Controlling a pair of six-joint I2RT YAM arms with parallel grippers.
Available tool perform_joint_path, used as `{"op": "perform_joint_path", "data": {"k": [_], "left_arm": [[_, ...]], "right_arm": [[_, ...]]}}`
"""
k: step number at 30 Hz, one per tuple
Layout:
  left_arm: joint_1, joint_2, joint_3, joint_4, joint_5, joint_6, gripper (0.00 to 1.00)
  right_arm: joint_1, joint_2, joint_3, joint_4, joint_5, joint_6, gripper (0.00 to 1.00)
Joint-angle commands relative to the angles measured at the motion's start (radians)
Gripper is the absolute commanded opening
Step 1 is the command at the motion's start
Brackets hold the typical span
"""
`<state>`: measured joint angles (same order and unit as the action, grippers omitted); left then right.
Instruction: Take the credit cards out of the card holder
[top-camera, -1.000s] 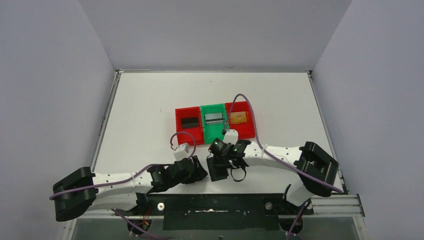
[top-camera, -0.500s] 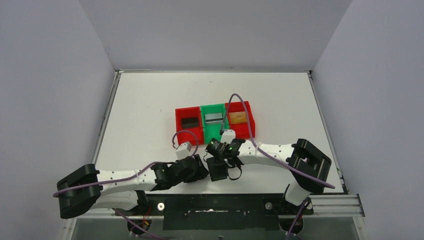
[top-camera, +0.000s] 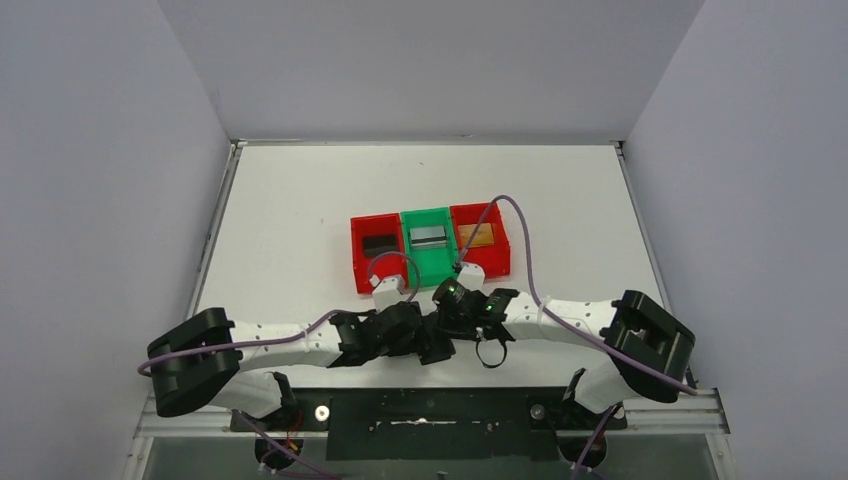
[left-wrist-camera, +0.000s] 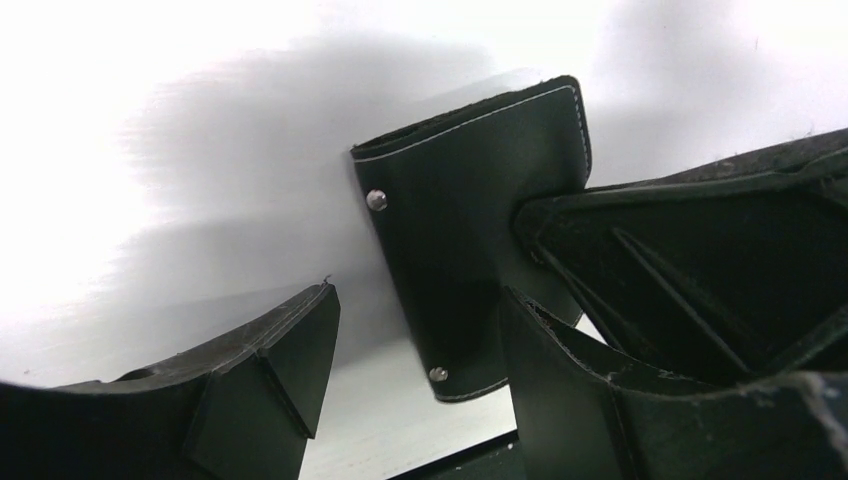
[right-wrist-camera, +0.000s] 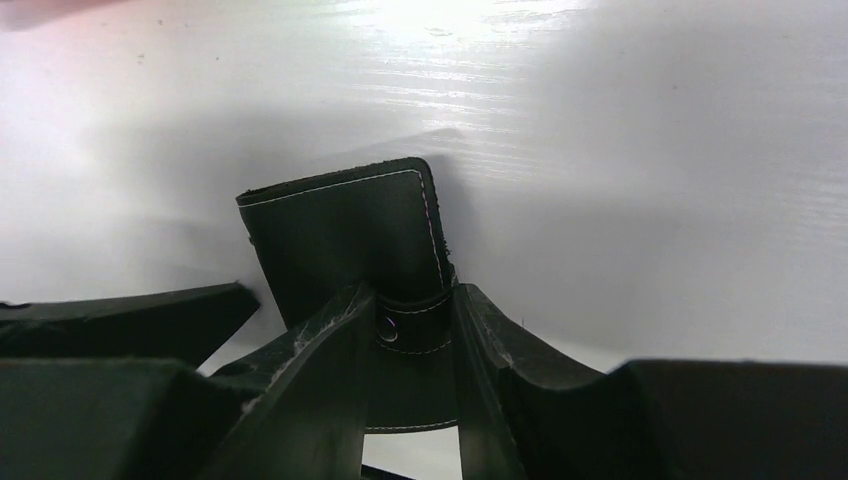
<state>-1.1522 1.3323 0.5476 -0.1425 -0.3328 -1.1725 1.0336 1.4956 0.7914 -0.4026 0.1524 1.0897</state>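
Right wrist view: right gripper (right-wrist-camera: 412, 300) pinches the flat black leather card holder (right-wrist-camera: 345, 230), likely steadying it for the spread left gripper (left-wrist-camera: 420, 290).

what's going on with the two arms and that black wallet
Both arms meet at the black card holder, which looks folded shut on the table near their bases. The right gripper pinches its side tab, and the left gripper is part open with one finger beyond the holder's left edge and the other over the holder. The cards look already out: a black card in the left red bin, a silver-grey card in the green bin, a gold card in the right red bin.
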Motion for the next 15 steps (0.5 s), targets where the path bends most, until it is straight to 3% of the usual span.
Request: {"op": "perform_joint_path", "data": {"k": [1, 4, 6, 9, 12, 15], "left_arm": [[0.006, 0.067, 0.066, -0.038, 0.002, 0.043, 0.6], [0.004, 0.139, 0.103, -0.123, -0.014, 0.029, 0.57], [0.002, 0.174, 0.106, -0.153, -0.012, 0.031, 0.53], [-0.005, 0.226, 0.106, -0.161, -0.002, 0.024, 0.42], [-0.013, 0.235, 0.09, -0.151, 0.005, 0.005, 0.3], [-0.02, 0.213, 0.056, -0.146, -0.002, -0.022, 0.25]], "right_arm": [[-0.049, -0.079, -0.109, 0.258, -0.156, 0.024, 0.19], [-0.085, -0.117, -0.177, 0.352, -0.218, 0.044, 0.19], [-0.11, -0.143, -0.229, 0.437, -0.276, 0.048, 0.14], [-0.142, -0.171, -0.299, 0.552, -0.339, 0.082, 0.14], [-0.166, -0.185, -0.334, 0.587, -0.366, 0.095, 0.15], [-0.19, -0.203, -0.363, 0.595, -0.38, 0.103, 0.15]]}}
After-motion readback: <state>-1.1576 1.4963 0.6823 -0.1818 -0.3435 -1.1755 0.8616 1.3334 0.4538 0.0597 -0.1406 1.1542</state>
